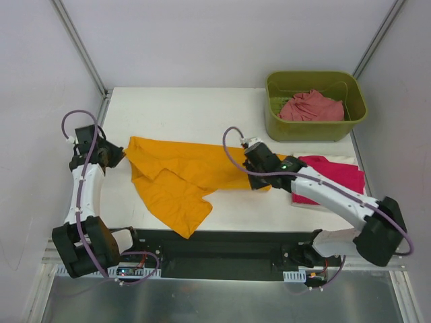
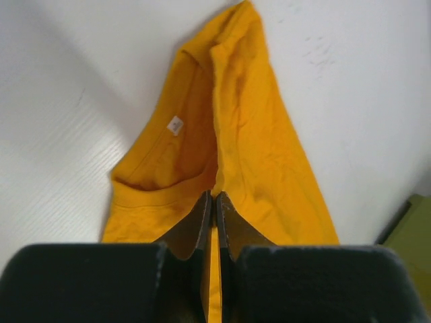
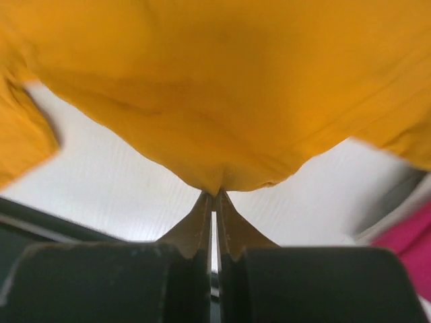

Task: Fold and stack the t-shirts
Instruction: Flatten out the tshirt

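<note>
The orange-yellow t-shirt (image 1: pixel 178 176) is the biggest thing here. It sprawls across the middle of the table, stretched from left to right, with a loose flap trailing toward the near edge. Its collar end points left, and the cloth is rumpled and partly doubled over.

At the far right corner stands the olive-green bin (image 1: pixel 315 129), close behind the orange shirt's right end. Just in front of the bin the magenta t-shirt (image 1: pixel 337 173) lies flat and folded on the right side of the table. The right arm (image 1: pixel 330 195) reaches across the middle of it and hides its near-right corner. The salmon-pink t-shirt (image 1: pixel 311 108) is bunched up inside the bin.

The left claw (image 2: pixel 215 196) is pinched tight on the orange shirt just beside the collar, with a strip of cloth running between its fingers. The right claw (image 3: pixel 214 195) is likewise closed, nipping a gathered fold at the shirt's right edge, so the fabric fans out from it. A small white label (image 2: pixel 174 125) shows inside the neckline.

The table (image 1: pixel 195 111) is white and matte. A black rail (image 1: pixel 222 245) along its near edge carries the arm bases. Pale grey walls (image 1: pixel 202 40) close in on three sides, with slanted metal struts (image 1: pixel 77 44) in the far corners.
</note>
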Action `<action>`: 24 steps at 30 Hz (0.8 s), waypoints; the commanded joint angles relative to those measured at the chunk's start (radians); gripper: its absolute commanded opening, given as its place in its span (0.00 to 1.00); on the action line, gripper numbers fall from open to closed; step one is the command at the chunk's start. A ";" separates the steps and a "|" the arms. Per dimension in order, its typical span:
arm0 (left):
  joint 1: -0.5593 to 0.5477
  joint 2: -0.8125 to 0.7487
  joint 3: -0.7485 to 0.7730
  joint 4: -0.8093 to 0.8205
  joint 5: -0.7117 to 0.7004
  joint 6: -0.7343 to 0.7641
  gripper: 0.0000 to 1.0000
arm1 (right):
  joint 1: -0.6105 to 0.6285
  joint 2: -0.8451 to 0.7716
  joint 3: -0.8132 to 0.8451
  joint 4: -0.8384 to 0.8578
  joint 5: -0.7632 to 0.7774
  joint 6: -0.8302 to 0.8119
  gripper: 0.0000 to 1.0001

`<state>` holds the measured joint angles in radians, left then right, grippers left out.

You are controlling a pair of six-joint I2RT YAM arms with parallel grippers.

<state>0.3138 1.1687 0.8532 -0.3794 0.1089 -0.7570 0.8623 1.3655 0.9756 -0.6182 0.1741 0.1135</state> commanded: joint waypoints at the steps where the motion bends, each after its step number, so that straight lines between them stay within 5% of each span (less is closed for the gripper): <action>1: -0.004 -0.066 0.119 0.017 0.074 0.008 0.00 | -0.083 -0.169 0.084 0.098 0.201 -0.115 0.00; 14: -0.005 -0.306 0.550 0.017 0.046 0.139 0.00 | -0.140 -0.402 0.434 0.278 0.472 -0.543 0.00; 19: -0.005 -0.385 0.732 0.017 -0.024 0.220 0.00 | -0.137 -0.515 0.607 0.235 0.328 -0.587 0.00; 24: -0.005 -0.382 0.926 0.013 -0.058 0.312 0.00 | -0.137 -0.526 0.851 0.022 0.156 -0.591 0.00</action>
<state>0.3130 0.7795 1.6615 -0.4015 0.1139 -0.5526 0.7250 0.8562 1.6417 -0.4667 0.4648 -0.4305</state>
